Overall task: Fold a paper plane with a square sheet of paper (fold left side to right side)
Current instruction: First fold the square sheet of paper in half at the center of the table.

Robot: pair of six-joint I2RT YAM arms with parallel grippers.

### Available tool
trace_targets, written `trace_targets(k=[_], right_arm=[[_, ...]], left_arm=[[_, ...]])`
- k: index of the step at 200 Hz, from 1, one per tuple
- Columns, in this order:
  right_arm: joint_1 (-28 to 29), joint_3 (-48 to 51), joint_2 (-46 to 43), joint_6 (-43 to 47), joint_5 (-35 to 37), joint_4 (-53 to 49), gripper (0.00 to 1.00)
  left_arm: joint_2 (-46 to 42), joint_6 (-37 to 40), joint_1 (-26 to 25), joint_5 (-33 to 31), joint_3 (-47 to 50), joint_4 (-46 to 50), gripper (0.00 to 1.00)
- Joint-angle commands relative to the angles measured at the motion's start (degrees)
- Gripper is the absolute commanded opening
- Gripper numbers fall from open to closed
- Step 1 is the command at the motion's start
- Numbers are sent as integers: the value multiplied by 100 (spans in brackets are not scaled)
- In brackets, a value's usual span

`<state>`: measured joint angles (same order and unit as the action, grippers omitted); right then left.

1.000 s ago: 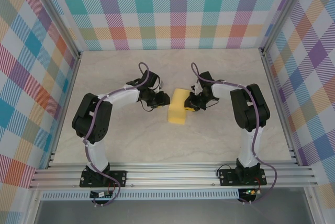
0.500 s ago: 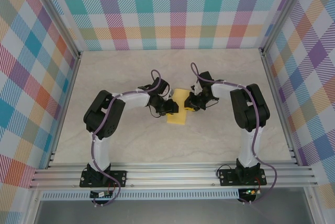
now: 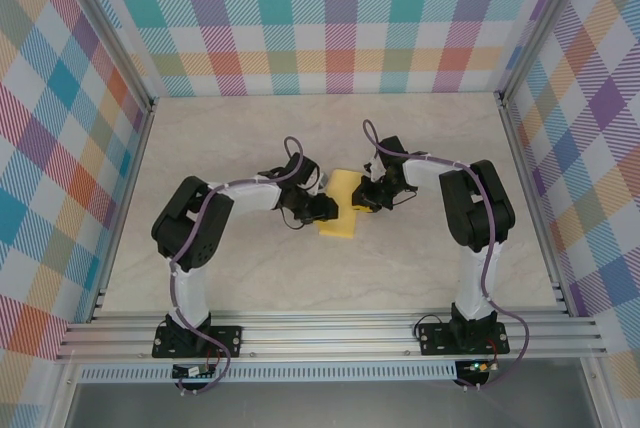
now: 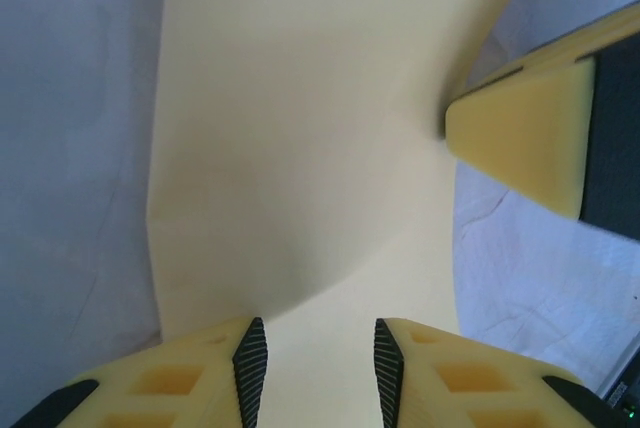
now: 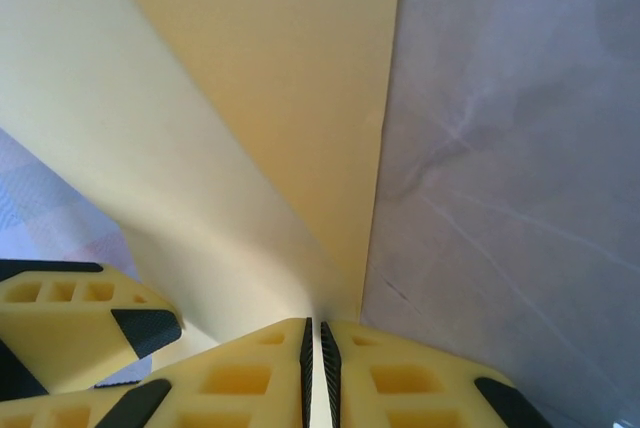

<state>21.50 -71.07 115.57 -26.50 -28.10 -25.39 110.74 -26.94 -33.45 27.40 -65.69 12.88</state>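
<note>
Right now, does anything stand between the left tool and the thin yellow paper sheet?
Nothing visible does. The left tool, jaws apart, is right at the thin yellow paper sheet; the right tool pinches the sheet's edge off to one side, not between them.

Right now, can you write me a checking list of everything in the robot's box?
Surface: pale marbled table, no spills seen.
Job's things: yellow paper sheet in the middle, partly curved up between the two hands.
Clutter: nothing seen.
Hands: left hand open, with the paper running between its fingers; right hand shut, pinching the paper's edge.
Cables: purple cables run along both arms and loop near the wrists, clear of the paper.
Surroundings: colourful checked walls on three sides; metal rail at the near edge.
</note>
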Motion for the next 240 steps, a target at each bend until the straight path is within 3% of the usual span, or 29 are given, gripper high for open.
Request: trace_targets(k=[1, 85, 114, 156, 240], right_arm=[[74, 128, 349, 88, 525, -581, 14], [73, 76, 369, 84, 477, -580, 14], [74, 54, 370, 84, 474, -610, 14], [82, 40, 354, 79, 488, -641, 14], [91, -9, 381, 93, 522, -696, 14]], left_arm=[[-318, 84, 105, -103, 464, 487, 39], [-1034, 89, 251, 101, 344, 445, 40], [-782, 23, 176, 396, 110, 347, 40], [-236, -126, -56, 348, -136, 118, 40], [-103, -85, -83, 419, 332, 191, 39]])
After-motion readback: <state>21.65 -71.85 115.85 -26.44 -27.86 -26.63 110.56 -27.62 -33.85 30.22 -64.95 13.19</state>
